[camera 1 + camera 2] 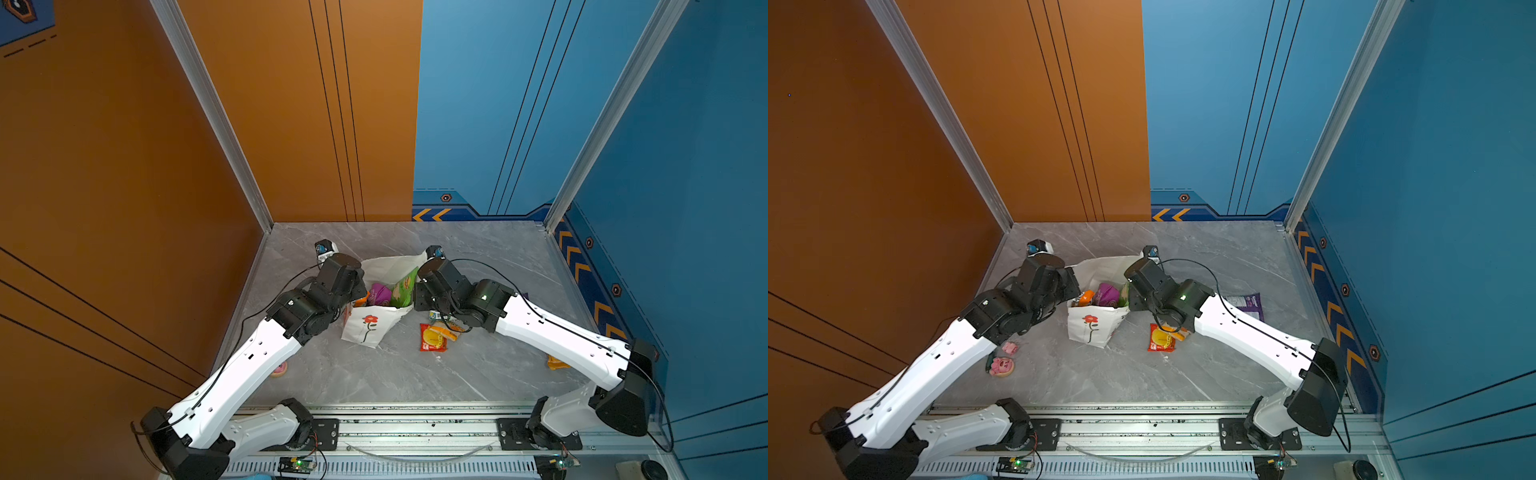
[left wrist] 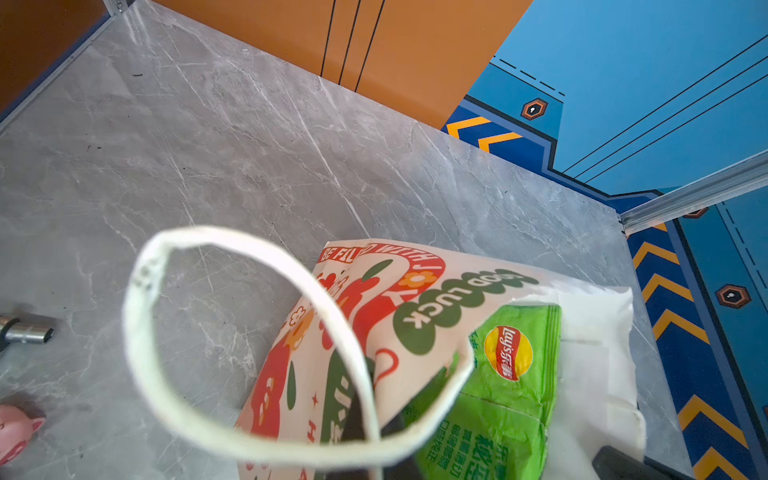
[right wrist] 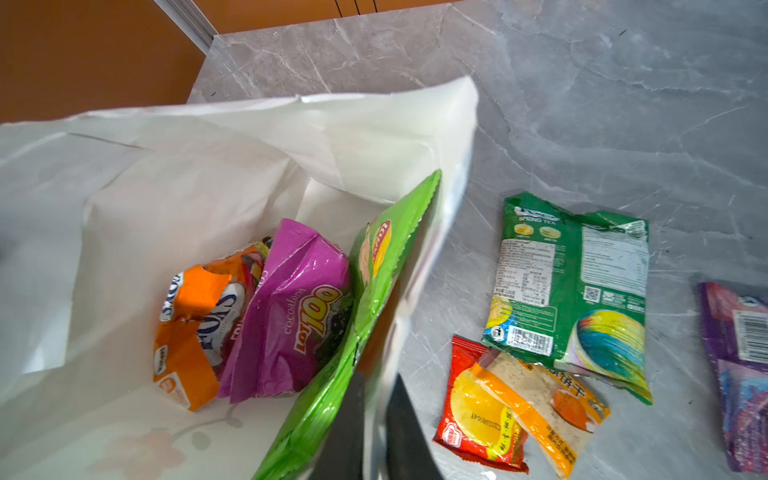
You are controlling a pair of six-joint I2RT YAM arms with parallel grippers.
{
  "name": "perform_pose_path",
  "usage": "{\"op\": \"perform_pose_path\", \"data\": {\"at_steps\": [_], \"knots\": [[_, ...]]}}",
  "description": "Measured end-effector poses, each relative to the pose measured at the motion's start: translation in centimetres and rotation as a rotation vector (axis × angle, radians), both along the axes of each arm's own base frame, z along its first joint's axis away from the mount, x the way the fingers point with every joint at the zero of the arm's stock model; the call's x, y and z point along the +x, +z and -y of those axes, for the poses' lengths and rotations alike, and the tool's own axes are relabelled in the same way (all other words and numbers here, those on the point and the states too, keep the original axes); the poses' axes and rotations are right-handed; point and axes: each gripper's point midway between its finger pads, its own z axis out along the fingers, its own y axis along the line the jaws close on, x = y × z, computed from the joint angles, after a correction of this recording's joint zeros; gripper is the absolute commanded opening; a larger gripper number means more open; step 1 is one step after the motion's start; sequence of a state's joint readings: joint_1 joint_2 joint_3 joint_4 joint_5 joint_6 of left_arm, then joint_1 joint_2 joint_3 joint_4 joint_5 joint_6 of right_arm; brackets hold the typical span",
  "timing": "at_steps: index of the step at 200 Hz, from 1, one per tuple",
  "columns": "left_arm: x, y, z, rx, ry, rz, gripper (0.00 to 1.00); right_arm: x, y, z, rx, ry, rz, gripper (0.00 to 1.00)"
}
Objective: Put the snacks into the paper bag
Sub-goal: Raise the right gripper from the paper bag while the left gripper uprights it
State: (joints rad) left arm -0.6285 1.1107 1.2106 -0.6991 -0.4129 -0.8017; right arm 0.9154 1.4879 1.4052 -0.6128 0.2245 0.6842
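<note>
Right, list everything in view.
tall paper carrier bag: one, white with red flower, mid-table, open.
crinkly foil packets inside bag: three; bright green packet, magenta packet, orange packet.
flat packets on table, right of bag: four; green-white packet, red packet, orange-clear packet across it, purple packet.
yellow-orange packet: one, half under right arm.
small pink toys: two, beside left arm.
marble tabletop: one, grey.
left fingers: two, black, shut on bag rim.
right fingers: two, black, shut on bag wall.
</note>
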Motion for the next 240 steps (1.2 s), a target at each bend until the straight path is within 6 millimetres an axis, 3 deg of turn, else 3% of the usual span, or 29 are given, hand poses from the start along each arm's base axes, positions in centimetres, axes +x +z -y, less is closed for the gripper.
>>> {"op": "perform_pose_path", "data": {"at_steps": [5, 85, 139, 197, 240], "knots": [[0.0, -0.1, 0.0, -0.003, -0.002, -0.004, 0.0, 0.2, 0.1, -0.2, 0.002, 0.006, 0.0, 0.0], [0.0, -2.0, 2.0, -0.072, -0.059, -0.085, 0.0, 3.4, 4.3, -1.0, 0.048, 0.057, 0.02, 0.0], [0.7, -2.4, 3.1, -0.128, -0.063, -0.081, 0.0, 4.3, 2.7, -1.4, 0.044, 0.069, -0.029, 0.0], [4.0, -3.0, 3.6, -0.176, -0.005, -0.055, 0.0, 5.0, 2.8, -0.6, 0.043, 0.046, -0.032, 0.14], [7.2, -2.3, 5.1, -0.177, -0.006, -0.026, 0.0, 6.4, 3.4, 0.5, 0.051, 0.009, -0.023, 0.2]]}}
